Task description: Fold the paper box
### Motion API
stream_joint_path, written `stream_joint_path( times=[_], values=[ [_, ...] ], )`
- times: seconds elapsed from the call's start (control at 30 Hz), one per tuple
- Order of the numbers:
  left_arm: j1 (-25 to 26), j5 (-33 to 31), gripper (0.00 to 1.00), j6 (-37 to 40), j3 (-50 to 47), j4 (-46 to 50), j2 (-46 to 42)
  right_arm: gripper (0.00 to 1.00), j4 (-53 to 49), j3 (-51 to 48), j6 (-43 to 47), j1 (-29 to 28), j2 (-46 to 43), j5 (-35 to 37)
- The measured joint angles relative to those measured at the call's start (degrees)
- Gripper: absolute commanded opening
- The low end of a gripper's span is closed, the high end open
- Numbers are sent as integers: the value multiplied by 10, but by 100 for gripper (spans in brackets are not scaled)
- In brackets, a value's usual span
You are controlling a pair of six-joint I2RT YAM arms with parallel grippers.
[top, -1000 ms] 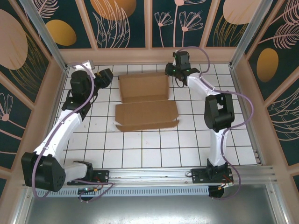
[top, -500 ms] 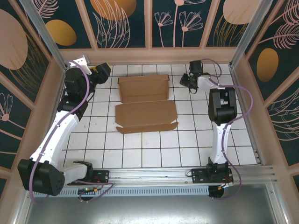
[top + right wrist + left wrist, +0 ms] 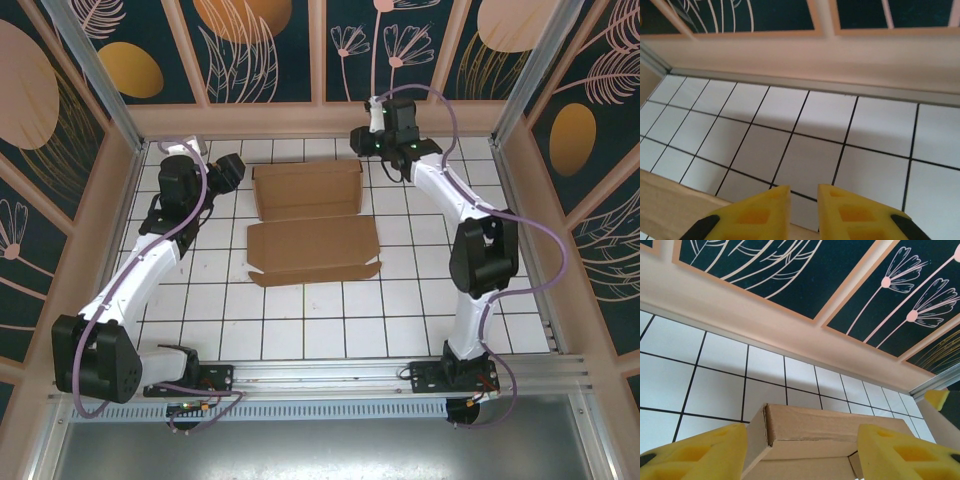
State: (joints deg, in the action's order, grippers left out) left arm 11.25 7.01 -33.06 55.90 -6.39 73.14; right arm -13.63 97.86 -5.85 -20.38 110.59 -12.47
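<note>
Risk: the paper box [image 3: 312, 225] lies loose on the worktop [image 3: 400, 300] between both hands, so a one-sided push could slide it instead of raising a wall. The left hand [image 3: 800, 450] is half open with the box corner just ahead; contact is unclear. The right hand [image 3: 804, 210] is barely open and empty, with a cardboard edge beneath it.

- Top view looked steeply down from behind.
- Left wrist, low and close, shared the paper box [image 3: 810, 430] with it.
- Right wrist faced the back wall [image 3: 790, 55], perhaps catching the box's edge.
</note>
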Motion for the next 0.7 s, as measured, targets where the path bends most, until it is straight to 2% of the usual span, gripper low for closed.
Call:
stream_joint_path(
  times=[0.47,0.7],
  values=[
    [0,0,60,0,-5,-9,0,19,-14,-41,0,0,19,-22],
    [0,0,60,0,-5,-9,0,18,-10,15,-5,12,71,-22]
  ],
)
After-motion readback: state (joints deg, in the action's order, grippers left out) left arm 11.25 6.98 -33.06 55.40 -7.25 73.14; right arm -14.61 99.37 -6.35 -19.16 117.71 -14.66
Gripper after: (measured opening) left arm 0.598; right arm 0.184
